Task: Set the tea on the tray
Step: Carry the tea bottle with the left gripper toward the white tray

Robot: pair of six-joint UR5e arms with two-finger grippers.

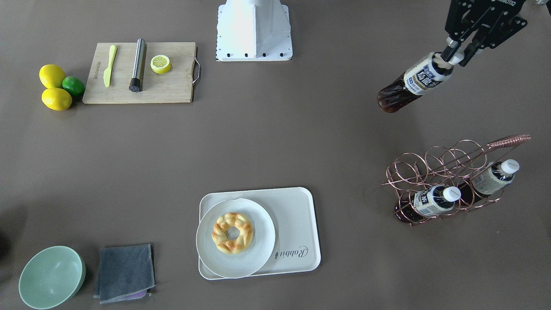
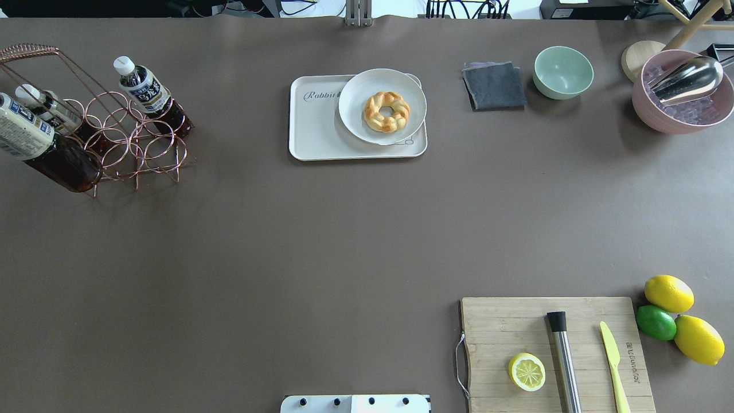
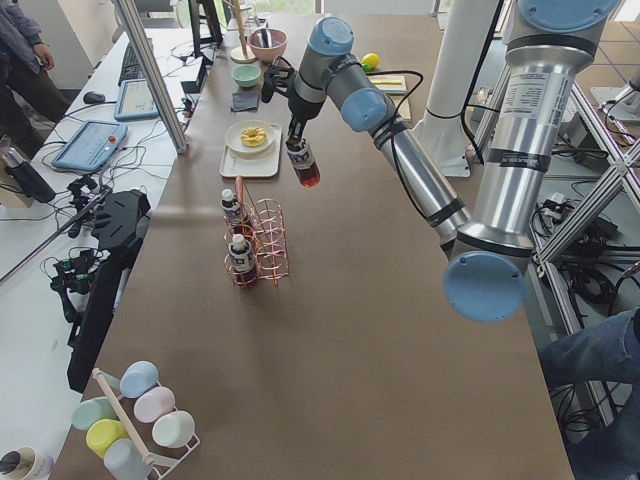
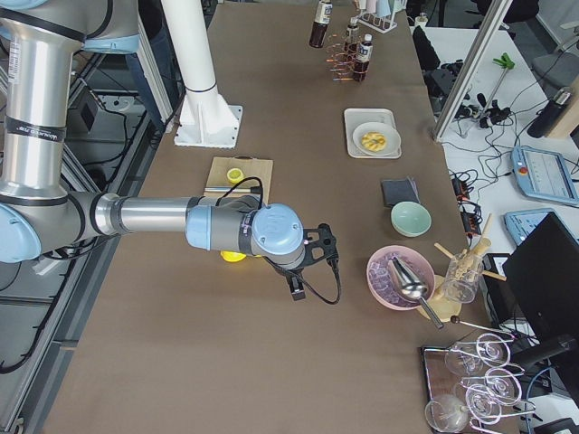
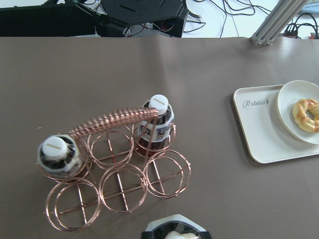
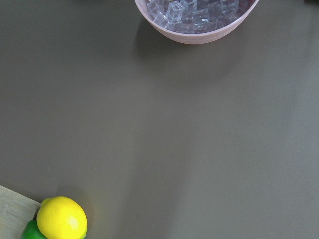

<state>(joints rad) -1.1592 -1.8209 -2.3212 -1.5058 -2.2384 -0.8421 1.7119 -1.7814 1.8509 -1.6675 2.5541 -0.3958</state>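
My left gripper [image 1: 455, 54] is shut on the white cap of a tea bottle [image 1: 413, 82] and holds it tilted in the air, above the table and beside the copper wire rack [image 1: 447, 181]. The held bottle also shows at the left edge of the overhead view [image 2: 40, 152] and in the exterior left view [image 3: 305, 165]. Two look-alike bottles [image 1: 432, 201] [image 1: 493, 176] stand in the rack. The cream tray [image 1: 297, 215] with "Rabbit" script lies mid-table, well apart from the bottle. My right gripper [image 4: 308, 262] shows only in the exterior right view, and I cannot tell its state.
A round white plate [image 1: 254, 258] with a braided pastry ring [image 1: 233, 232] covers part of the tray. A grey cloth [image 1: 125, 272], green bowl [image 1: 51, 276], cutting board [image 1: 163, 88] with knife and lemon half, lemons and lime [image 1: 56, 86], and pink ice bowl [image 2: 682, 94] stand around.
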